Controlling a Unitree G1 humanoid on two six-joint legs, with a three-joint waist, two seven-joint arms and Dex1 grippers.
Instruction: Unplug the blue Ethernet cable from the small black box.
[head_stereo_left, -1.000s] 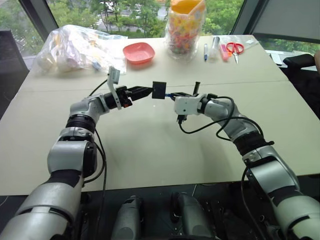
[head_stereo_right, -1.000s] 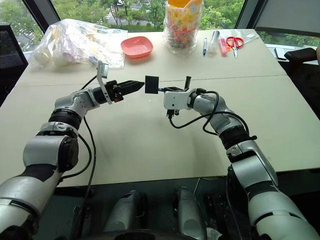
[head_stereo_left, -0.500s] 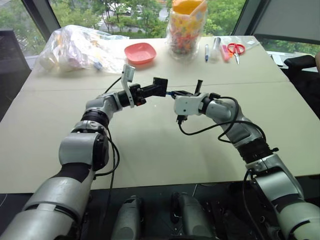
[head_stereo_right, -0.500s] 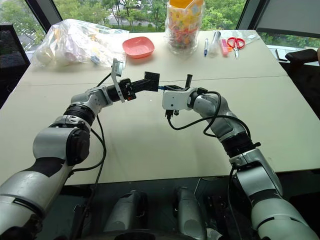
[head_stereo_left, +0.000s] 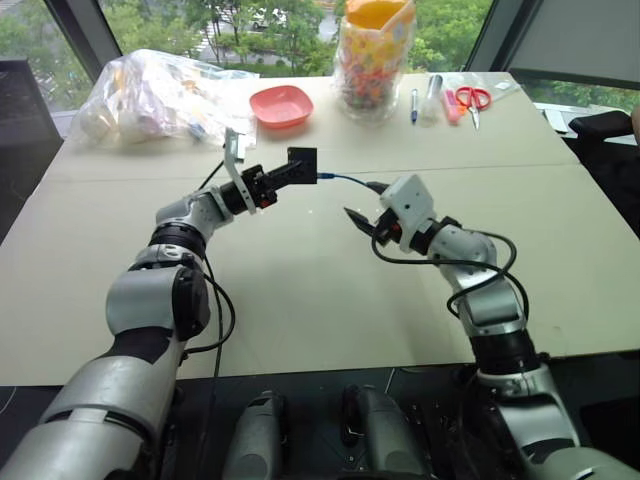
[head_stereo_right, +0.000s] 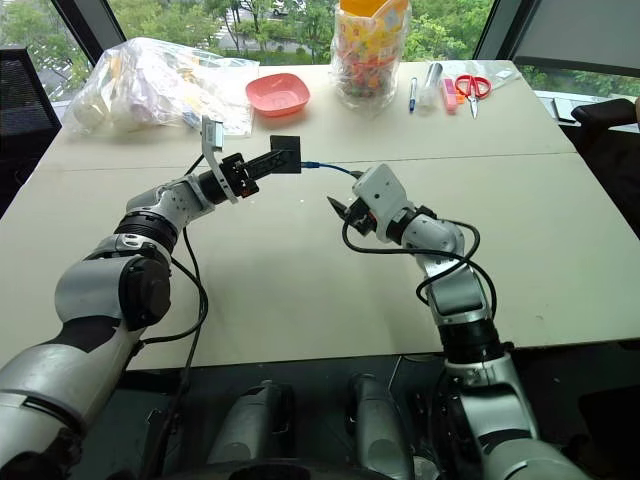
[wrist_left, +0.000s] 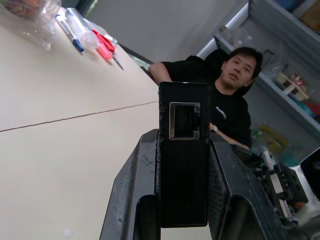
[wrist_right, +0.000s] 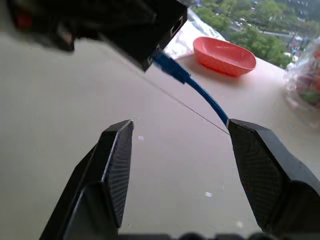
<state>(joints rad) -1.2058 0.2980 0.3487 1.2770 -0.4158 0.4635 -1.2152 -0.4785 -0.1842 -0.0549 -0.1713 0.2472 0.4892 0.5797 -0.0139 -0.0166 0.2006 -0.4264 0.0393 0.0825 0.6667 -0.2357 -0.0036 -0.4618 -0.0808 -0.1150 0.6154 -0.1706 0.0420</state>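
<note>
Left eye view: the left gripper (head_stereo_left: 283, 176), a bit above centre frame, is pinching the small black box (head_stereo_left: 303, 162) held up off the table (head_stereo_left: 300, 300). The blue Ethernet cable (head_stereo_left: 345, 179) runs right from the box's edge toward the right gripper (head_stereo_left: 356, 216); can't tell from here if it's plugged in, and its far end gets lost behind that gripper.
Right eye view: same setup, and the right jaws are too small to read here. Pink bowl (head_stereo_right: 277, 94) and plastic bag (head_stereo_right: 150, 85) sit upper left.
Left wrist view: both black fingers (wrist_left: 132, 185) pressed tight on the box sides. One port faces the camera with nothing in it. The box's lower end shows just above the frame bottom. A person sits behind, partly hidden by the box.
Right wrist view: jaws spread wide, gripping nothing. The cable plug sits in the box at upper left, and the cord slips behind the right-hand finger (wrist_right: 260, 165). Most of the box is cropped off.
</note>
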